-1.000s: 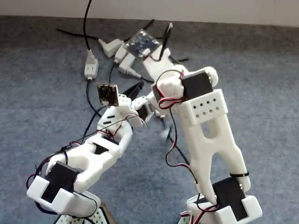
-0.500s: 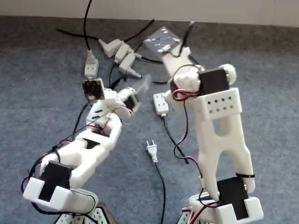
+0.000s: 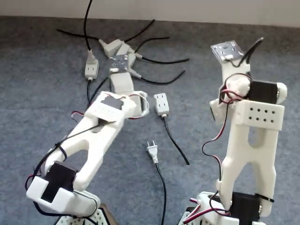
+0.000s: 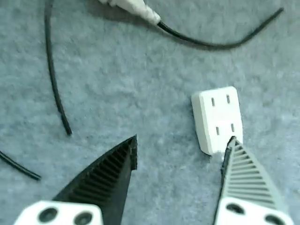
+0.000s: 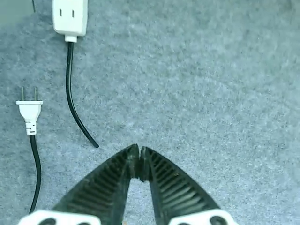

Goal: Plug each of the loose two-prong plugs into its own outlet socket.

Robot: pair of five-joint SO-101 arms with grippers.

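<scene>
Central outlet socket (image 3: 161,104): a white, rounded rectangular block of smooth plastic lying flat on the carpet (image 3: 42,108), with two pairs of slots facing up. Its black cord (image 3: 174,140) leaves the end away from the wall (image 3: 197,9) and stops at a free end.

Loose plug (image 3: 151,150): one, white, with two bare prongs. It lies near the socket on the cord side, apart from it, prongs pointing roughly back toward it. Its own cord (image 3: 161,187) runs off the near edge of the high view.

Left gripper (image 4: 182,140): jaws spread wide and holding nothing. It has one black ribbed finger (image 4: 110,178) and one pale ribbed finger (image 4: 243,178). The pale tip sits at the socket's near corner, but contact cannot be judged. The left arm (image 3: 101,129) lies just beside the socket.

Right gripper (image 5: 139,152): ribbed black jaws pressed together with nothing between them, over carpet well apart from the socket. A broad stretch of carpet separates the socket from the right arm (image 3: 251,136).

A second socket (image 3: 91,69), also white, lies beyond the left arm from the central one. Toward the wall from the central socket sits a cluster of white plug bodies (image 3: 112,46), at least two, among several looping black cords (image 3: 164,61).

The carpet is grey-blue with a short, matted nap. A pale wall bounds its far edge.
</scene>
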